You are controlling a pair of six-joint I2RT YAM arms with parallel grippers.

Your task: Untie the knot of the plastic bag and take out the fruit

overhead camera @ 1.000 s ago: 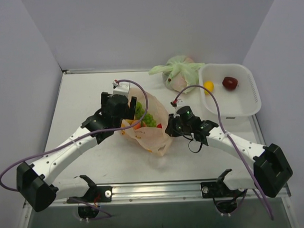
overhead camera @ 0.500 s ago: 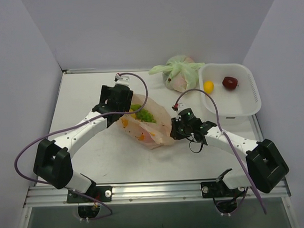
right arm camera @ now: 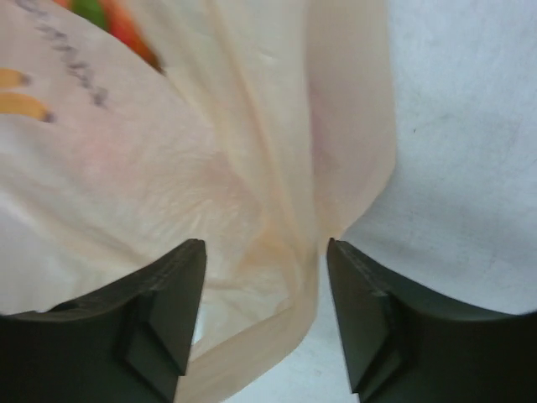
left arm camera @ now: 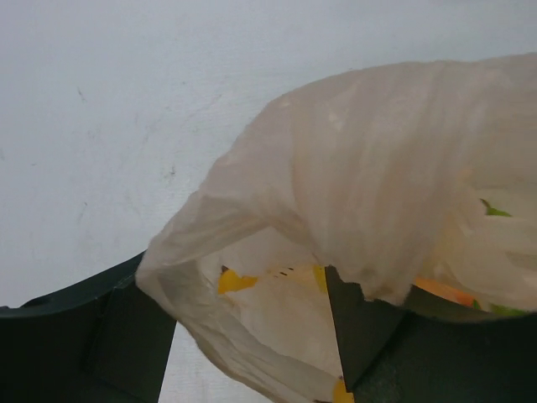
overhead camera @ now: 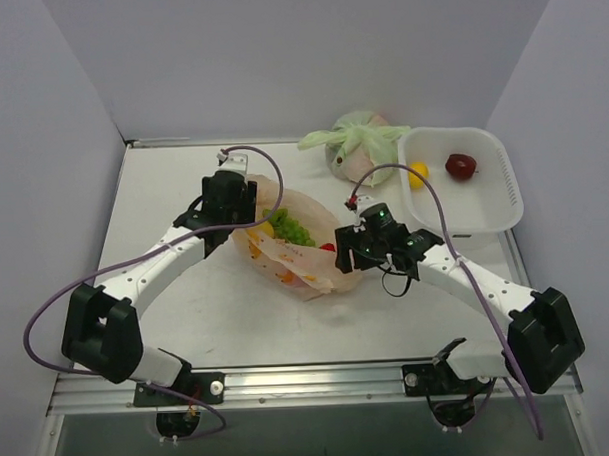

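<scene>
The plastic bag (overhead camera: 300, 253) fills the gap between the left hand (overhead camera: 249, 212) and the right hand (overhead camera: 347, 249). Its film lies between the spread jaws of both, so neither has free room straight ahead. Outward of the left hand, bare worktop (overhead camera: 163, 193) runs open to the side wall (overhead camera: 42, 147). Beyond the right hand stands a tied pale green bag (overhead camera: 357, 146), and near its outer side a white tub (overhead camera: 479, 207) blocks the way. Behind both hands, toward the bases, the worktop lies open between the arms.
</scene>
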